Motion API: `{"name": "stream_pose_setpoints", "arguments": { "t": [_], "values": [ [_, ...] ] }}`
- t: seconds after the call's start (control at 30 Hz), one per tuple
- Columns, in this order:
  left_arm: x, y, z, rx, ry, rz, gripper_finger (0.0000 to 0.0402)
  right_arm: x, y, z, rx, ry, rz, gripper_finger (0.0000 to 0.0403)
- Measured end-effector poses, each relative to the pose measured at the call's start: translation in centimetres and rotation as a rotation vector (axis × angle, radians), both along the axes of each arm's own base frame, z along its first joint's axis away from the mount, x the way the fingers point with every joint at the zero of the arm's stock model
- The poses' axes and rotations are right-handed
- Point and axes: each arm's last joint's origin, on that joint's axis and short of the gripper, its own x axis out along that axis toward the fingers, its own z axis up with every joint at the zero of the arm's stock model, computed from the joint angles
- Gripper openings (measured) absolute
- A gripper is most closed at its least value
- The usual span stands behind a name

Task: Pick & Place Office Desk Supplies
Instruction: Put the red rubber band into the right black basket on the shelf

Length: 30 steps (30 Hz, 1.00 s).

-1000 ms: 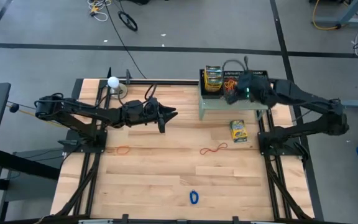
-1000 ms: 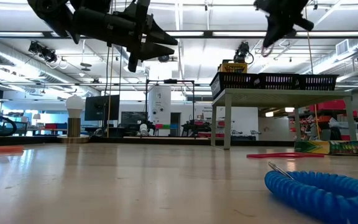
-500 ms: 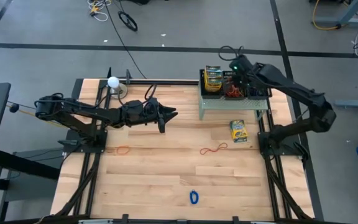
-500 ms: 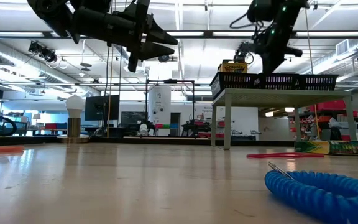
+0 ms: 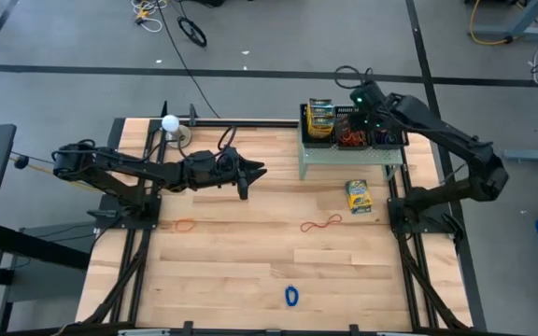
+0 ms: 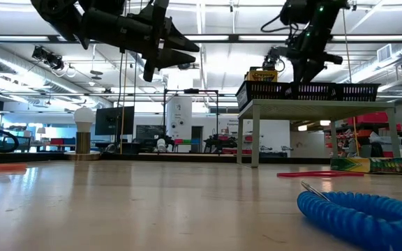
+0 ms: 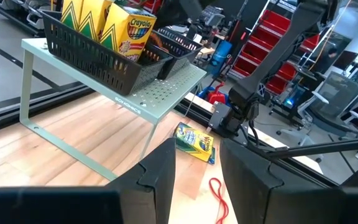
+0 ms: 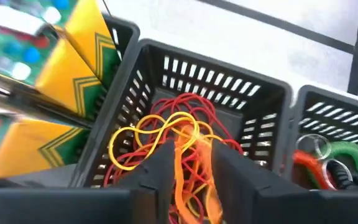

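1. Orange rubber band (image 8: 188, 168): hangs between the right gripper's (image 8: 185, 163) fingers, over a heap of red and yellow bands in the middle mesh tray (image 8: 272, 93). The fingers stand a little apart around it; whether they pinch it I cannot tell.
2. Crayon boxes (image 8: 73, 68): upright in the neighbouring mesh tray (image 7: 86, 53).
3. Third tray (image 8: 344, 118): holds green, red and black loops.
4. Pale green shelf (image 5: 344, 157): carries all three trays at the table's far edge.
5. Loose crayon box (image 5: 357, 196): flat on the wooden table (image 5: 241, 271), just in front of the shelf.
6. Red band (image 5: 321, 223), orange band (image 5: 185, 225), blue band (image 5: 291, 296): lying apart on the table.
7. Left gripper (image 5: 247, 175): hovers mid-table, fingers parted, grasping nothing.
8. White ball on a stand (image 5: 170, 123): far-left corner.
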Motion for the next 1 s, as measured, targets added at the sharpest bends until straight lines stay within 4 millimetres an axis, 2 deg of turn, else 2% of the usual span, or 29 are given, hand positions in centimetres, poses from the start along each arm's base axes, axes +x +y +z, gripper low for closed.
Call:
{"name": "stream_pose_setpoints", "arguments": {
  "t": [0.27,0.37,0.5,0.63,0.77,0.87,1.0],
  "values": [
    [0.0,0.0,0.0,0.0,0.0,0.0,0.0132,-2.2,1.9,2.6,-0.089,-0.072,0.029,0.0166],
    [0.0,0.0,0.0,0.0,0.0,0.002,0.0132,-2.9,3.2,3.6,-0.108,-0.106,0.112,0.0172],
    [0.0,0.0,-0.2,0.005,0.018,0.007,0.0127,-3.1,5.5,4.6,-0.089,-0.178,0.306,0.0155],
    [-0.1,0.0,-0.8,-0.001,0.081,0.006,0.01,-3.2,8.5,5.0,-0.097,-0.177,0.499,0.0111],
    [-0.3,-0.5,-1.4,0.038,0.128,-0.016,0.0049,-2.9,10.9,3.8,-0.121,-0.231,0.607,0.0054],
    [-0.5,-1.1,-2.1,0.065,0.154,-0.045,0.0011,-2.2,12.5,1.7,-0.113,-0.316,0.674,0.0014],
    [-0.8,-1.8,-2.7,0.057,0.174,-0.077,0.0008,-1.1,14.8,-1.5,-0.012,-0.378,0.783,0.0013]
  ]
}}
